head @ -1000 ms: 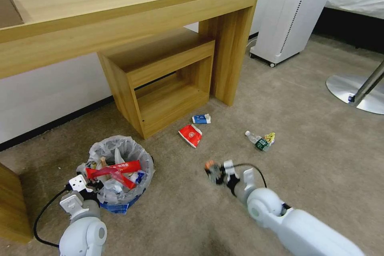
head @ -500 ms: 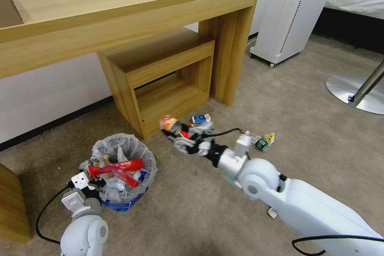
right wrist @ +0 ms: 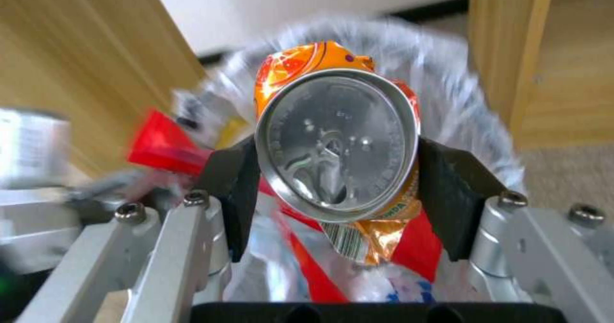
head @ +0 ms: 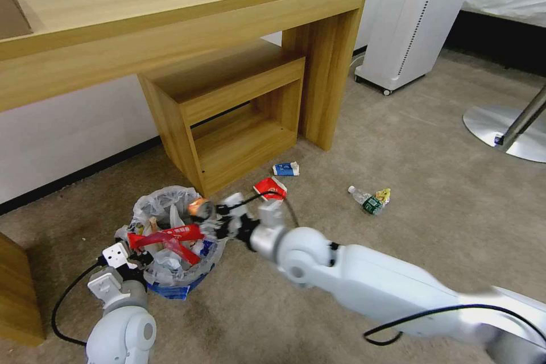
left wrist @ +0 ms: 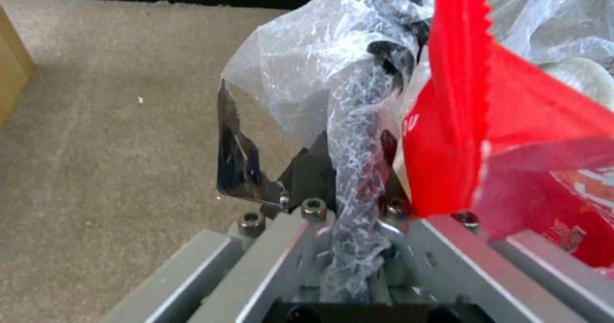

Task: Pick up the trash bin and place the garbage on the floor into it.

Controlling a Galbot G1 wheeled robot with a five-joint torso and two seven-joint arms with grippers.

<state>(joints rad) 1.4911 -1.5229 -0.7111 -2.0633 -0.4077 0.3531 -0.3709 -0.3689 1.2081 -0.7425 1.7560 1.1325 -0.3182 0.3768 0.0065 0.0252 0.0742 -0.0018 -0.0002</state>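
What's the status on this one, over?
Left hand clamped on trash bin liner. Right hand holds crushed orange can over bin. Nothing blocking.

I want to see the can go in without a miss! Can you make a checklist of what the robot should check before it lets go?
1. Right hand shut on the orange can, a finger on each side: ok.
2. Can over the trash bin: in the head view it sits at the bin's far rim, bag and red wrapper beyond it in the wrist view: ok, though barely past the edge.
3. Left hand gripping the bin's plastic bag at the rim: ok.
4. Room inside the bin: it looks quite full, wrappers reaching the top: cannot tell.
5. Litter left on the floor, red cup, carton, bottle: not ok yet.
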